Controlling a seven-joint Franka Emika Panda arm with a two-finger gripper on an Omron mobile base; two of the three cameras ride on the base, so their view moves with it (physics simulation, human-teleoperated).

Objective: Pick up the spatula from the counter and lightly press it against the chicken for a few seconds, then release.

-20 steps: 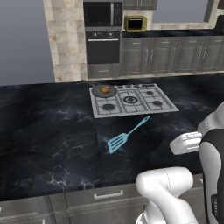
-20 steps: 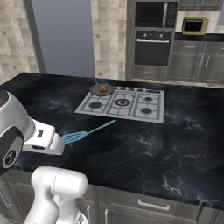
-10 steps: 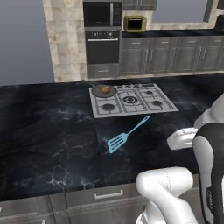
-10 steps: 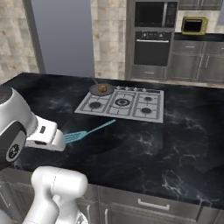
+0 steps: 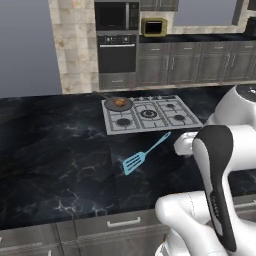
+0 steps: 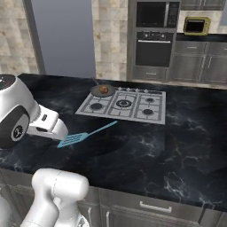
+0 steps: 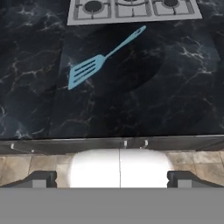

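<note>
Since earlier frame: swung closer to blue spatula (image 5: 142,156), itself unmoved on counter (image 5: 60,165). Approach step, pre-grasp; pincer (image 7: 112,180) wide, empty. Next: descend over handle (image 5: 159,141), close, carry to chicken (image 5: 119,102).

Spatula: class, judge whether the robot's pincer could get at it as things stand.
Probably yes. The spatula lies flat on the counter with nothing lying over it or close around it, and the open pincer points toward it.
</note>
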